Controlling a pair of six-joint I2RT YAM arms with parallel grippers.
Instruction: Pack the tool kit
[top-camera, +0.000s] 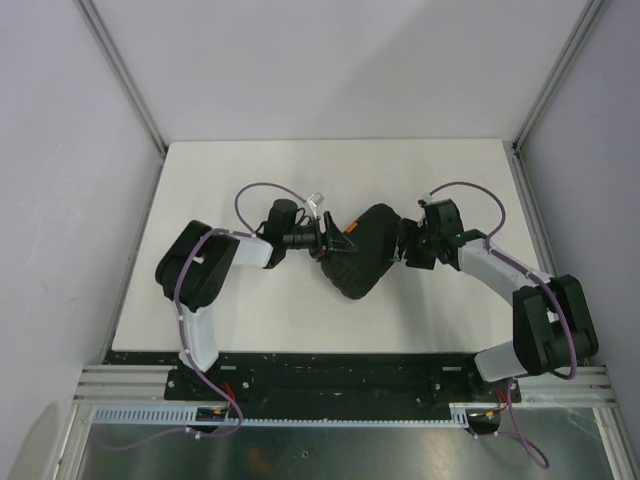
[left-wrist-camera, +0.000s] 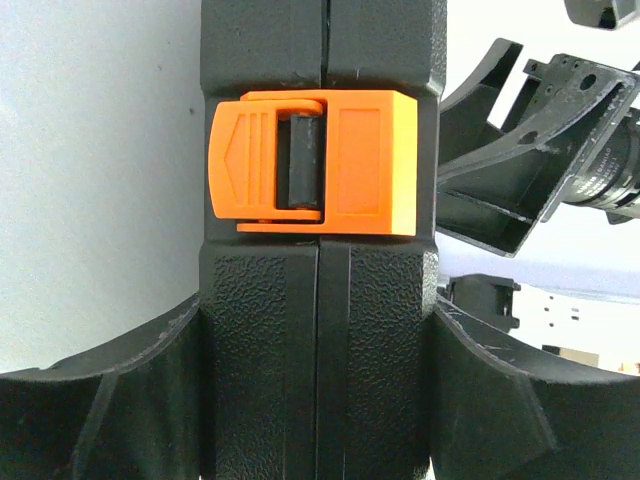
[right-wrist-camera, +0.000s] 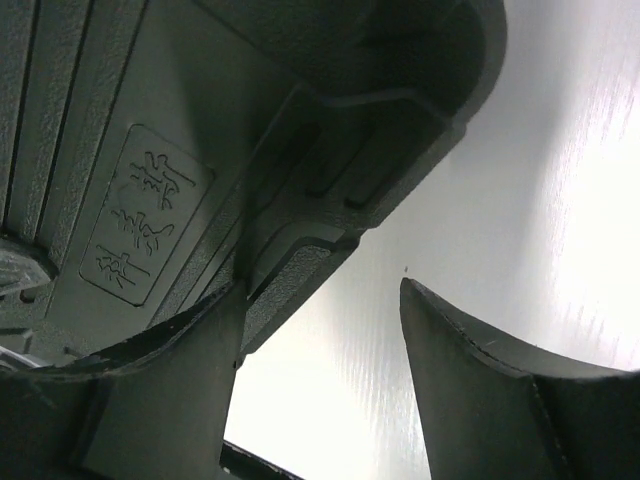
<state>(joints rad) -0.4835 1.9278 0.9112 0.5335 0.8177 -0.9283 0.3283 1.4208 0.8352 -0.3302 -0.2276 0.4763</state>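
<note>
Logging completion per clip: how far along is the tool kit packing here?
Done, by the look of it: the case is closed, halves together, and the orange latch lies flat across the seam. No loose tools show on the table. In hand: the left gripper clamps the case at its latch edge; the right gripper is open beside it, holding nothing. Left: probably only letting go.

Top view: I see soft, even light on the white table (top-camera: 300, 320), shadows faint. Left wrist: sharp, the orange latch (left-wrist-camera: 315, 160) vivid. Right wrist: the case (right-wrist-camera: 150, 150) dim, close and soft; glare streaks the table behind.
</note>
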